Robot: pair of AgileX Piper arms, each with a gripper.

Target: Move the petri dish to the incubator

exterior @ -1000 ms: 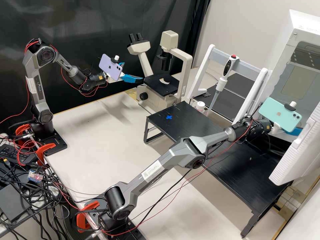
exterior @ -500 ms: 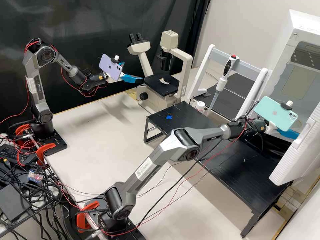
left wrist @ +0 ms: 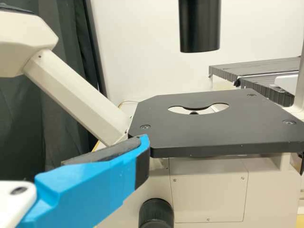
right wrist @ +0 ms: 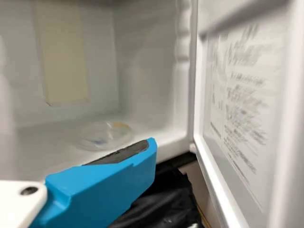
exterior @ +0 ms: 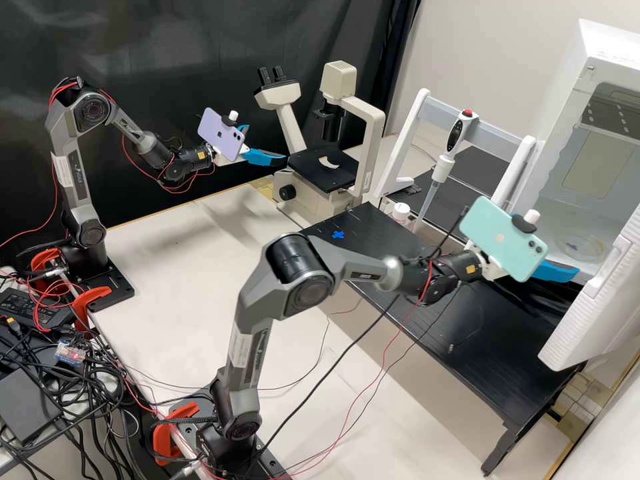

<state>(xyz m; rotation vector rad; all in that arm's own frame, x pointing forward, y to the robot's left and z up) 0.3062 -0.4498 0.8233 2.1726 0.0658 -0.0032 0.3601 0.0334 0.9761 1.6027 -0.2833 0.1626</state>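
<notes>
Petri dish (exterior: pixel 580 247), round and clear with a tan patch at its rim, lies flat on the inner floor of the white box-shaped incubator (exterior: pixel 610 52) on the right, whose thick white door (exterior: pixel 597 313) stands open. The right gripper (exterior: pixel 557 271), white with bright blue fingers, is at the incubator's opening, near the dish but apart from it. Its fingers are open with nothing between them, the dark pad (right wrist: pixel 121 154) bare.

On the far left side, the left gripper (exterior: pixel 268 143), also white and blue, hangs beside the black square stage (exterior: pixel 323 170) of a cream microscope (exterior: pixel 373 133). It too is spread open and holds nothing.

A long black slatted stand (exterior: pixel 427 293) runs over the pale tabletop (exterior: pixel 187 280) towards the incubator, a small blue cross (exterior: pixel 338 235) at its left end. Beyond it, a white pipette (exterior: pixel 443 167) hangs upright on a white frame (exterior: pixel 408 140).
</notes>
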